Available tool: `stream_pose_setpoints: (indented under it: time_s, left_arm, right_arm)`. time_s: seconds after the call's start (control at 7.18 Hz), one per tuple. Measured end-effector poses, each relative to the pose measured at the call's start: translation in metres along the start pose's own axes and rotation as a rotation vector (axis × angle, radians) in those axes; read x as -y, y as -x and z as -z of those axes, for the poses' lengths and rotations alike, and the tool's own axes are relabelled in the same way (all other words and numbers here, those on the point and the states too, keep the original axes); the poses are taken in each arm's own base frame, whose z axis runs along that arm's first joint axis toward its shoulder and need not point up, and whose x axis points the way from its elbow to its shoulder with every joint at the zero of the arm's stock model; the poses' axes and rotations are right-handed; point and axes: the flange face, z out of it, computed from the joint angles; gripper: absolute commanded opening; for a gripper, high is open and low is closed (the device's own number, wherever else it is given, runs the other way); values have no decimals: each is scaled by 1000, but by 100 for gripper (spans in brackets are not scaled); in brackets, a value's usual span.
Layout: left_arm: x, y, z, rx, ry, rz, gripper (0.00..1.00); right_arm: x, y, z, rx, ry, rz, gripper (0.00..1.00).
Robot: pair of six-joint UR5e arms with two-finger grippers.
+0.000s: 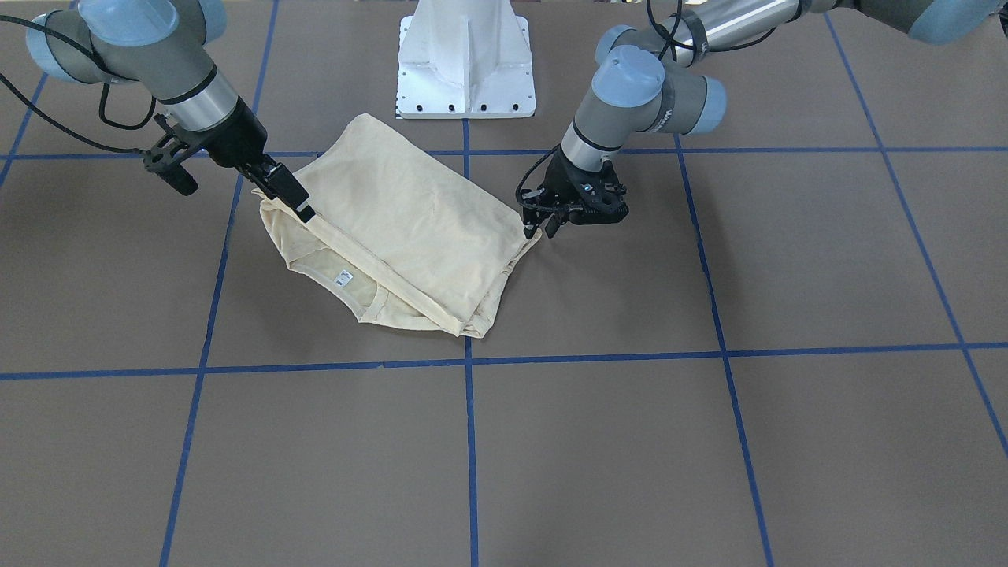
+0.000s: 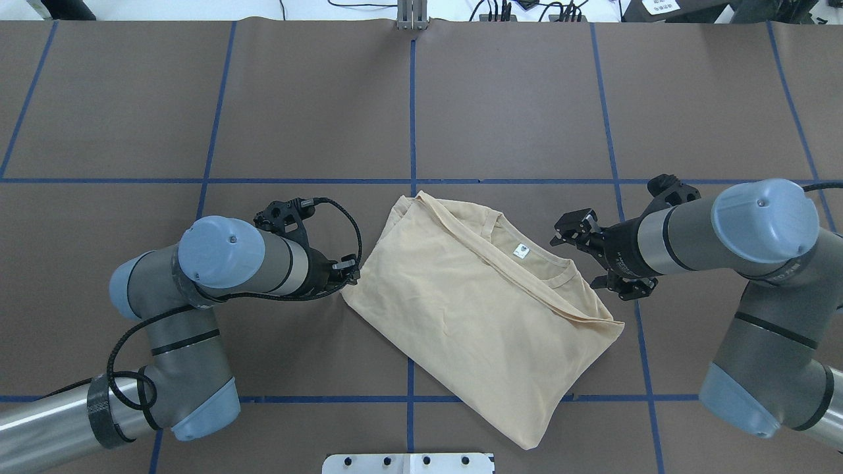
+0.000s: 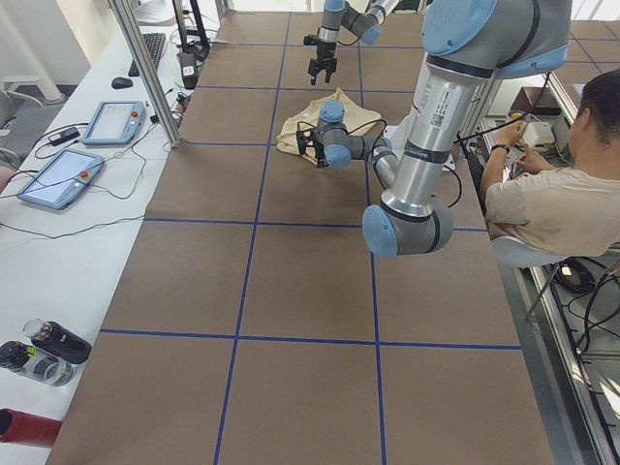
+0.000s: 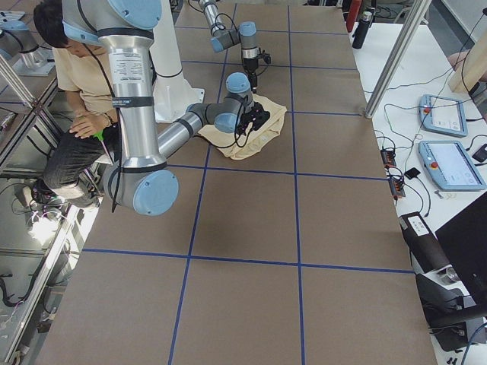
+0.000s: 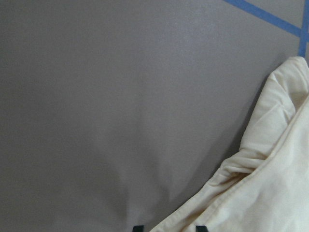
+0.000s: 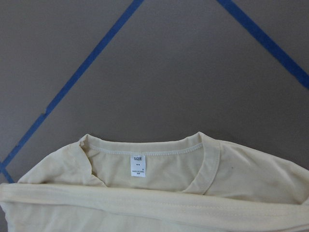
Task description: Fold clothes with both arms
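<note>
The clothes are one cream-yellow shirt, folded into a slanted rectangle near the pedestal, plain side up. Its ribbed collar with a white label faces away from the robot. My left gripper is low at the shirt's left corner. In the left wrist view its two fingertips stand apart with the shirt's edge between them. My right gripper hovers over the collar-side shoulder, open and holding nothing. No fingers show in the right wrist view.
The white pedestal base stands just behind the shirt. Blue tape lines grid the brown table. A seated person is beside the robot. Control tablets and bottles lie on the side bench.
</note>
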Motion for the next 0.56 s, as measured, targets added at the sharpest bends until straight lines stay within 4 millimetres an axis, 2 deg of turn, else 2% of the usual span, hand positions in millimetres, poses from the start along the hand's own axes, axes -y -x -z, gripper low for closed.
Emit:
stream_pose_setpoints:
  time_s: [0.28, 0.42, 0.56]
  left_arm:
    - [1, 3, -4, 9, 0, -2, 45]
    - [1, 4, -6, 13, 0, -2, 40]
    - [1, 5, -7, 16, 0, 0, 18]
  right_arm:
    - [1, -1, -2, -3, 0, -1, 100]
    - [1, -1, -2, -3, -1, -1, 100]
    - [1, -1, -2, -4, -1, 0, 100]
